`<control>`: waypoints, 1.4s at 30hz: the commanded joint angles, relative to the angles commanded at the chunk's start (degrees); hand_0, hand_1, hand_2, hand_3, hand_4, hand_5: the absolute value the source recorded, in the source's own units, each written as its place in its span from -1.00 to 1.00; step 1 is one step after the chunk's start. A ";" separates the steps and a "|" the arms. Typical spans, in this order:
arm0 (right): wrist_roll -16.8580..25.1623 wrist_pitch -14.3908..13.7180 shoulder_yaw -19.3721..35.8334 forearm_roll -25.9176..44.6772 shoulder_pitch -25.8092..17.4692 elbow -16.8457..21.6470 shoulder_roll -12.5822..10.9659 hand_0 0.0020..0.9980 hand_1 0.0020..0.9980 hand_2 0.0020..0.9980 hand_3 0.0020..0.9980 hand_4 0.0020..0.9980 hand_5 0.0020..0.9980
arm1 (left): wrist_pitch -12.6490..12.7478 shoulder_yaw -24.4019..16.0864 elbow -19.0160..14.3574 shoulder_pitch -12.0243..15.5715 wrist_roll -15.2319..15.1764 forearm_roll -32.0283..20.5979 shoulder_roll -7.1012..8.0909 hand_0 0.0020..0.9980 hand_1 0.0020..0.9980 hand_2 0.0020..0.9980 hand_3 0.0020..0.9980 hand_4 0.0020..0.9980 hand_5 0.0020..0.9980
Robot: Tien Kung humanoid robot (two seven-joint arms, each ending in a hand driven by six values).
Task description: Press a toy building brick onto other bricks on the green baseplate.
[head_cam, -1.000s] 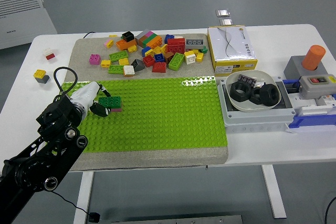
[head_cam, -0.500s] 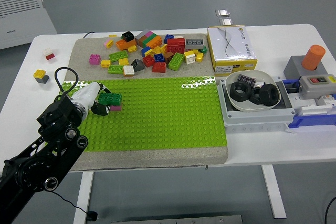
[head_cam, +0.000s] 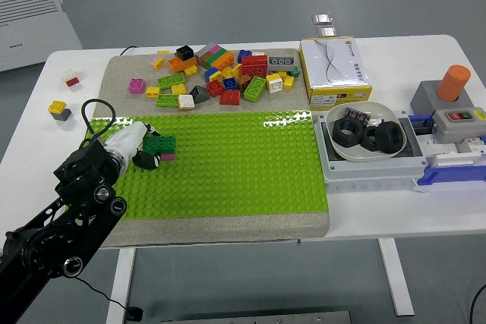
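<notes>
Green studs are covering the baseplate [head_cam: 228,165], and near its left end a dark green brick [head_cam: 160,143] is sitting on top of a small stack, with a pink brick [head_cam: 167,156] showing beneath its lower right edge. The robot's left hand [head_cam: 130,146] is reaching in from the lower left, its white fingers [head_cam: 125,139] lying just left of the green brick and a dark fingertip curling under its near side; whether they are pinching it or only touching cannot be told. A heap of loose bricks [head_cam: 224,73] is lying on the grey mat [head_cam: 137,66] beyond the baseplate.
</notes>
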 joint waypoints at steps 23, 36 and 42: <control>0.06 0.11 0.41 -0.38 0.07 0.00 0.09 0.43 0.47 0.59 0.61 0.68 1.00 | -1.08 -0.94 0.08 -0.13 -0.09 -0.21 0.16 0.96 0.94 0.91 0.60 0.49 -1.00; 0.09 0.11 0.58 -0.39 0.04 0.00 0.02 0.43 0.47 0.59 0.61 0.68 1.00 | -2.64 -2.26 -4.67 0.87 0.43 1.11 1.37 0.97 0.96 0.93 0.62 0.70 -1.00; 0.10 0.12 0.67 -0.42 -0.10 0.00 -0.05 0.43 0.47 0.59 0.61 0.68 1.00 | -3.30 -1.54 -11.66 2.27 1.25 2.20 3.47 0.97 0.95 0.92 0.54 0.67 -1.00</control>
